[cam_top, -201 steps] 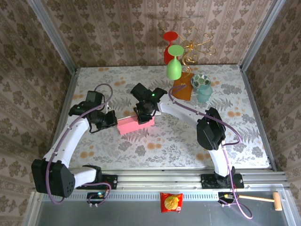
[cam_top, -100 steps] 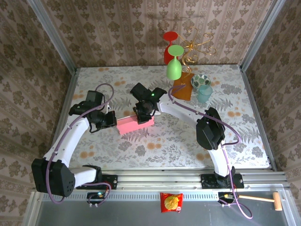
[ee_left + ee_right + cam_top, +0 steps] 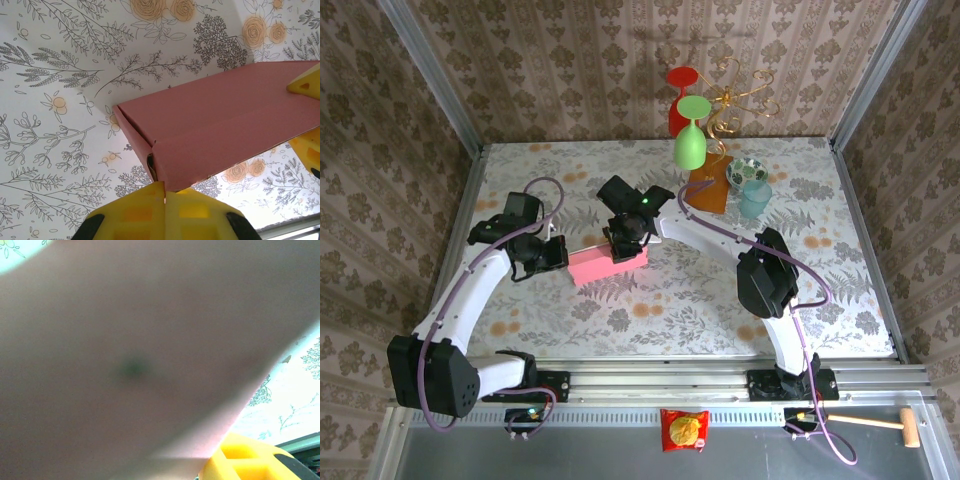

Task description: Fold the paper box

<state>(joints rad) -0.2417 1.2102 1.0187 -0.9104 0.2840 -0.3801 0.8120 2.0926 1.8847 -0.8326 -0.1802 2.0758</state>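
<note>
Left tool [image 3: 164, 184], closed, touches one end of the single paper box [image 3: 215, 125]; right tool [image 3: 626, 248] clamps its other end.

The near table [image 3: 670, 300] strip is open. The paper box [image 3: 605, 265] blocks the centre. The goblet [image 3: 690, 145], cup [image 3: 755, 198], bowl [image 3: 745, 170] and booklet [image 3: 708, 192] crowd the far right.

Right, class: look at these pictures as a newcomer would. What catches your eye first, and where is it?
The pink paper box sits mid-table, with the left pincer shut at its left end and the right pincer clamping its right end. Behind it, at the table's far edge, a green goblet and a red goblet hang bowl-down on a gold wire stand.
</note>
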